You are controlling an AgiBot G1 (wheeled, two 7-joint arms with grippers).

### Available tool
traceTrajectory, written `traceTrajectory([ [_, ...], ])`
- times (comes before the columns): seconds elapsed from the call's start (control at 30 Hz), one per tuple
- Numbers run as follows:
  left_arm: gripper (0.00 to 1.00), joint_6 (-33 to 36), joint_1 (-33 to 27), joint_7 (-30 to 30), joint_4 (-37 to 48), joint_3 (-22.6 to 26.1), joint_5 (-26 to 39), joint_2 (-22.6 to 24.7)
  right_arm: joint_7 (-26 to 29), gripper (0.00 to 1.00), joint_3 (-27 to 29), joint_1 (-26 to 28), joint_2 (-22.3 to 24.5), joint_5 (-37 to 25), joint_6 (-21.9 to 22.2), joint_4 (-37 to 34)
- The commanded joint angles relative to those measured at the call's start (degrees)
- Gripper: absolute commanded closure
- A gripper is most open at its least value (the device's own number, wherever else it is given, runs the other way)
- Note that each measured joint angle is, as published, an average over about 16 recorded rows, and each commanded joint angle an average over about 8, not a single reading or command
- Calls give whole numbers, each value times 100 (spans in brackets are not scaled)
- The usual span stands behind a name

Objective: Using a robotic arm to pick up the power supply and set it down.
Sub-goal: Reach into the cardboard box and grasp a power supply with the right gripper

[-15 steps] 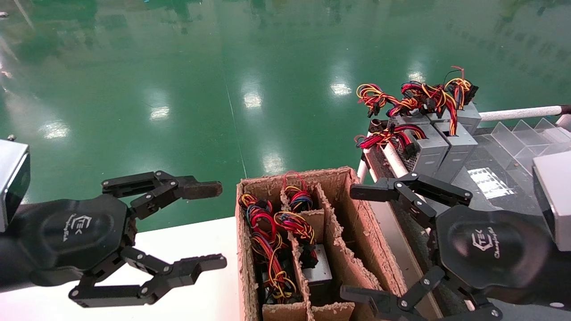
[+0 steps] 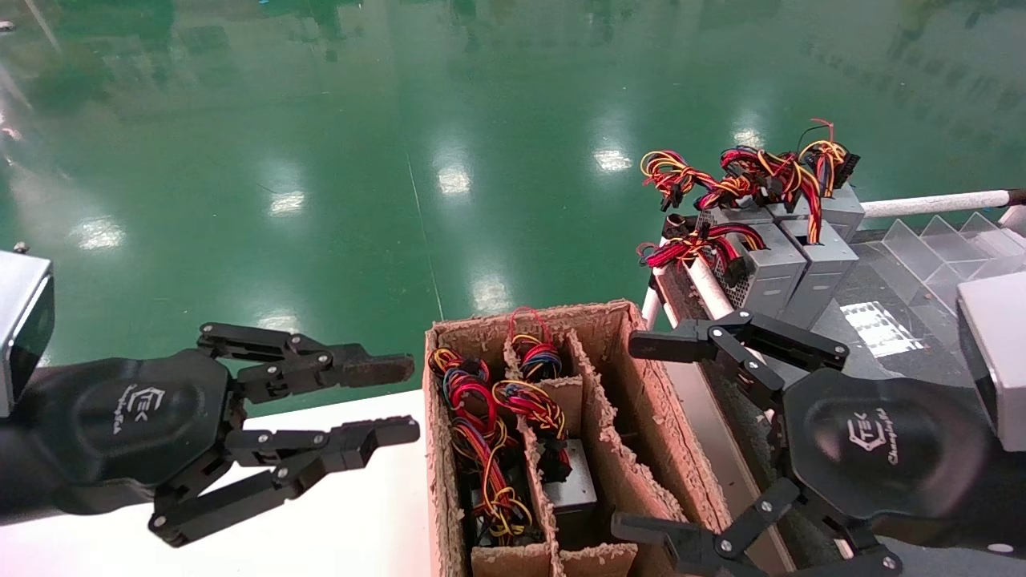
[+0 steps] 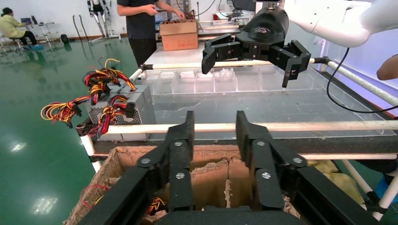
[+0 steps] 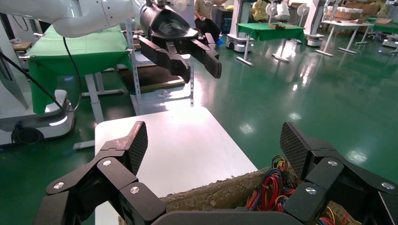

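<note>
My L tool hangs over the white table, just left of the cardboard box; fingers partly closed, clear gap, nothing held. Box has PSUs w/ wire bundles in the left and middle slots, one power supply sits in the middle slot. R tool over the box's right edge, spread wide, empty. More PSUs stacked on the rack beyond.

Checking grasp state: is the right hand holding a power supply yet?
No. In the head view the right hand hangs wide open beside the cardboard box, nothing between its fingers.
</note>
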Motion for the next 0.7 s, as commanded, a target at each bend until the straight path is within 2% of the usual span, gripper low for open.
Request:
traceTrajectory([
  [0.03,100,0,0,0,0,0,0,0,0,0,0,0,0,0,0,0],
  [0.53,100,0,0,0,0,0,0,0,0,0,0,0,0,0,0,0],
  [0.57,97,0,0,0,0,0,0,0,0,0,0,0,0,0,0,0],
  [0.7,47,0,0,0,0,0,0,0,0,0,0,0,0,0,0,0],
])
